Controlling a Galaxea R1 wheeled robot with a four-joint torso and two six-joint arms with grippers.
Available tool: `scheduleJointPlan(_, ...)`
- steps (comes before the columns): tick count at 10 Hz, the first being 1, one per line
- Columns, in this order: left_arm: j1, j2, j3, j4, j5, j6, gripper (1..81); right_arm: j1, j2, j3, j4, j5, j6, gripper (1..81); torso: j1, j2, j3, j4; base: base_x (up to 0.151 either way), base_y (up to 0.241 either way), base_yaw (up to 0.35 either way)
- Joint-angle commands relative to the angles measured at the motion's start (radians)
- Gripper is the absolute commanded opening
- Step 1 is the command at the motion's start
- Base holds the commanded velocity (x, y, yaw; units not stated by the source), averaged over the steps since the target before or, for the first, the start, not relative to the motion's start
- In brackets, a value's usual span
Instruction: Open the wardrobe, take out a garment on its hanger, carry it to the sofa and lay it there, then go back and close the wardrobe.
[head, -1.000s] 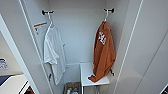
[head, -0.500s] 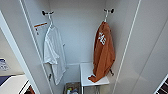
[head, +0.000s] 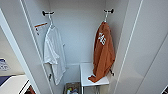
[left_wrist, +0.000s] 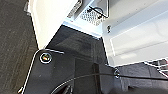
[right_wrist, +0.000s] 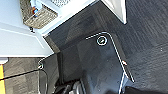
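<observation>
The wardrobe (head: 77, 37) stands open in the head view, its white doors swung out to both sides. The rust-orange garment (head: 103, 55) with white lettering hangs on a white hanger from a dark hook (head: 109, 11) on the inside right wall. Its lower end rests crumpled on a small white stand (head: 86, 72). In the left wrist view, the wardrobe's white base (left_wrist: 82, 25) meets dark carpet. The right wrist view shows a white door panel (right_wrist: 20, 40) above dark carpet.
A white T-shirt (head: 53, 55) hangs from the left hook (head: 47, 13). A wicker basket (head: 72, 88) (right_wrist: 37, 15) of small items sits on the wardrobe floor beside the stand. The open right door (head: 150, 50) is close on the right, and a white table edge (head: 12, 85) is at lower left.
</observation>
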Motion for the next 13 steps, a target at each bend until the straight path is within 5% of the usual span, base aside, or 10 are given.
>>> scheduleJointPlan(1, -0.094, 0.003, -0.002, 0.009, 0.008, -0.002, 81.1, -0.022, 0.068, -0.049, 0.002, -0.034, -0.004, 81.1, 0.0, 0.0, 0.0, 0.0, 0.0, 0.0, 0.0)
scheduleJointPlan(6, -0.234, 0.012, -0.004, 0.007, 0.015, -0.104, 81.1, -0.024, 0.124, -0.102, 0.008, -0.027, -0.002, 81.1, 0.0, 0.0, 0.0, 0.0, 0.0, 0.0, 0.0)
scheduleJointPlan(13, -0.282, 0.016, -0.004, 0.005, 0.021, -0.119, 81.1, -0.015, 0.15, -0.104, 0.003, -0.028, -0.002, 81.1, 0.002, 0.001, -0.001, 0.0, -0.043, 0.0, 0.0)
